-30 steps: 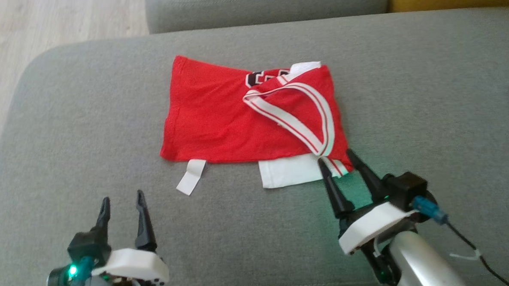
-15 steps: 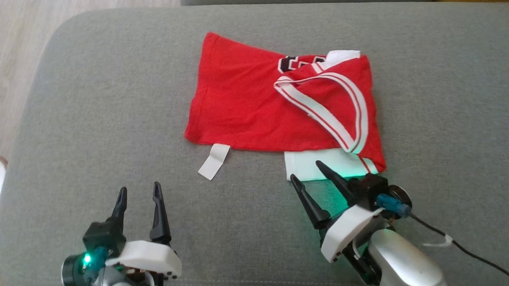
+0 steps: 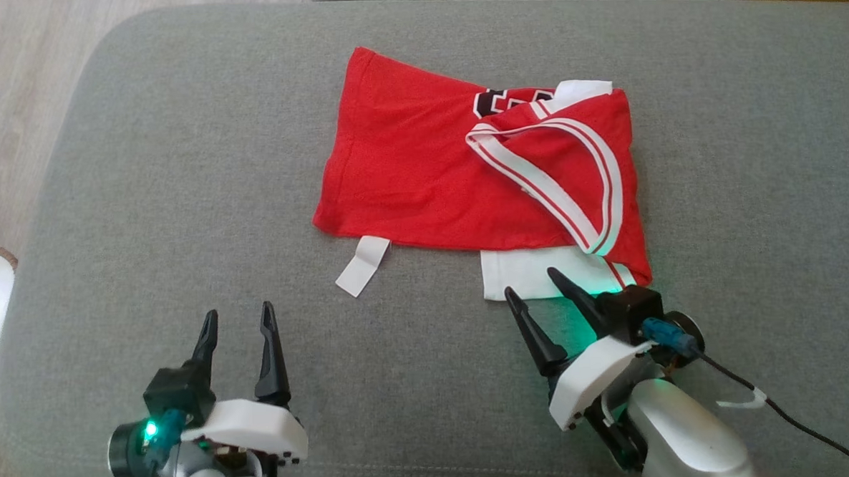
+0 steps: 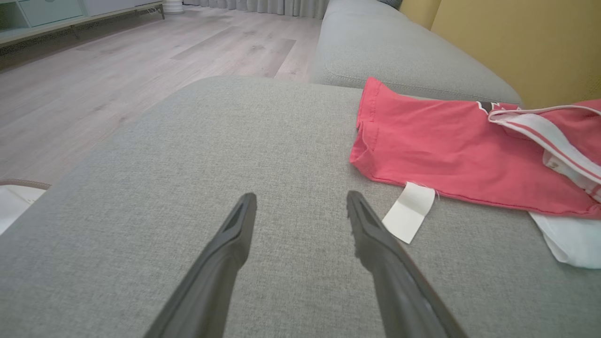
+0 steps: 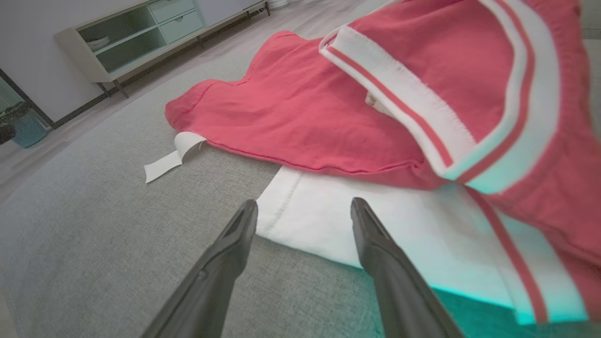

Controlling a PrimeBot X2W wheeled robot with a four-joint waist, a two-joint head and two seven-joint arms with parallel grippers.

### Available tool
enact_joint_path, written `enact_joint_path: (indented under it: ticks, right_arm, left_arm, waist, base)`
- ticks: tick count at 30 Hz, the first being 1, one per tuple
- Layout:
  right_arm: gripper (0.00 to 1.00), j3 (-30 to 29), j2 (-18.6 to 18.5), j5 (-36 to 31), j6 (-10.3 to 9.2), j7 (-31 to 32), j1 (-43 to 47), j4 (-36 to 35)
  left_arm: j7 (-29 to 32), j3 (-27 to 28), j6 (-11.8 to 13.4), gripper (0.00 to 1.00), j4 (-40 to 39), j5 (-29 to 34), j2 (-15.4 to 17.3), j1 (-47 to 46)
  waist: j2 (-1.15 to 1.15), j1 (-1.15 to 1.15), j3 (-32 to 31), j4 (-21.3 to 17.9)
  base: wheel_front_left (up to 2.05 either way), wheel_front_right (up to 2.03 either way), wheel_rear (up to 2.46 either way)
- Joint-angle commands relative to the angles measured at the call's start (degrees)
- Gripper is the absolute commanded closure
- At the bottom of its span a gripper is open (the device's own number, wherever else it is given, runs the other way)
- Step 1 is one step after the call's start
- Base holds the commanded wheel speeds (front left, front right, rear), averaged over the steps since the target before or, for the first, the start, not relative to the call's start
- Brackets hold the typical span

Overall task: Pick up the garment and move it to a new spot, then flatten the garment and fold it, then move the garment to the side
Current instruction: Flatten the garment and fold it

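Head view: red mesh jersey [image 3: 407, 175], white-striped trim, lies roughly folded on grey fabric cushion [image 3: 144, 208]; left gripper [image 3: 238, 311], right gripper [image 3: 530, 282] near, fingers spread, empty; sideways move apparently remains.

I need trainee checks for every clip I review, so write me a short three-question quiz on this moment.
1. True or false: the right hand is clamped on the red jersey.
2. The jersey lies on: A) a grey sofa cushion; B) a wooden table; C) a metal tray.
3. Fill in: the left hand hangs over bare cushion with its fingers ___.
Key: 1 false; 2 A; 3 open.
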Motion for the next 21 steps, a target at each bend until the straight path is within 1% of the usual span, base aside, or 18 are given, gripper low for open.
enact_joint_path:
  ticks: [1,8,10,13,18,21]
  right_arm:
    - [0.0,0.29,0.62,-0.17,0.37,-0.38,-0.97,-1.53]
    - [0.0,1.27,0.62,-0.84,0.37,-0.38,-1.38,-1.82]
    - [0.0,0.54,0.62,-0.5,0.37,-0.38,-1.51,-2.15]
    - [0.0,-2.61,0.62,-0.84,0.37,-0.38,-1.31,-2.38]
    - [0.0,-9.2,0.62,-3.27,0.37,-0.38,0.24,-3.37]
    - [0.0,-11.46,0.62,-4.69,0.37,-0.38,1.7,-5.29]
  left_arm:
    - [-0.31,1.72,0.37,0.0,-1.77,-0.4,0.18,-2.25]
    - [-0.31,1.35,0.41,0.0,-1.64,-0.79,0.18,-2.77]
    - [-0.31,1.1,0.46,0.0,-1.6,-0.95,0.18,-2.83]
    - [-0.31,0.86,0.51,0.0,-1.58,-1.1,0.18,-2.92]
    - [-0.31,1.25,0.64,0.0,-1.77,-1.1,0.18,-2.79]
    - [-0.31,1.39,0.33,0.0,-1.83,-1.08,0.18,-2.83]
  waist:
    - [0.0,0.0,0.1,-0.19]
    - [0.0,0.0,0.29,-0.84]
    - [0.0,0.0,0.31,-0.84]
    - [0.0,0.0,0.31,-0.83]
    - [0.0,0.0,0.34,-1.42]
    - [0.0,0.0,0.43,-1.87]
  base:
    - [0.0,0.0,0.0]
    - [0.0,0.0,0.0]
    - [0.0,0.0,0.0]
    - [0.0,0.0,0.0]
    - [0.0,0.0,0.0]
    - [0.0,0.0,0.0]
